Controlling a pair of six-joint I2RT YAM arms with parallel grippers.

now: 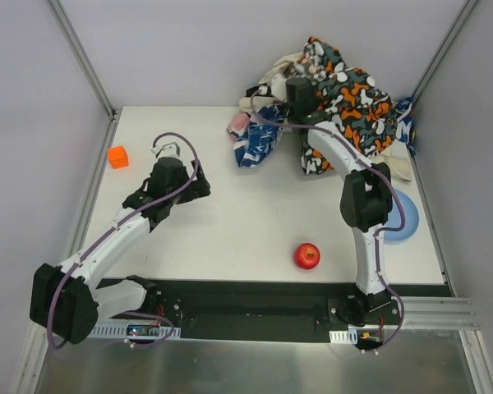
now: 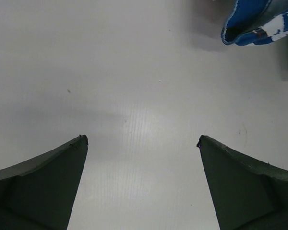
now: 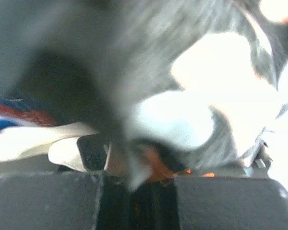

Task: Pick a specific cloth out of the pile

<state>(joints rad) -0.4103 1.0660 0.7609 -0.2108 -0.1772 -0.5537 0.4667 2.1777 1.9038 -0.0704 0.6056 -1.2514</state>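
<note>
The pile (image 1: pixel 329 107) lies at the table's far right: an orange, grey and white blotch-patterned cloth (image 1: pixel 353 94) on top, a blue-white patterned cloth (image 1: pixel 259 144), pink and beige pieces. No plain black cloth shows clearly; it is hidden. My right gripper (image 1: pixel 300 82) is sunk in the pile's top. In the right wrist view its jaws (image 3: pixel 137 179) stand nearly together on a fold of the blotch-patterned cloth (image 3: pixel 197 120), which fills the blurred view. My left gripper (image 1: pixel 189 185) is open and empty over bare table (image 2: pixel 141 139), with the blue-white cloth's edge (image 2: pixel 259 21) beyond it.
An orange cube (image 1: pixel 117 156) sits at the far left. A red apple (image 1: pixel 306 256) lies near the front, right of centre. A blue plate (image 1: pixel 401 217) lies partly under the right arm. Grey walls stand close along both sides.
</note>
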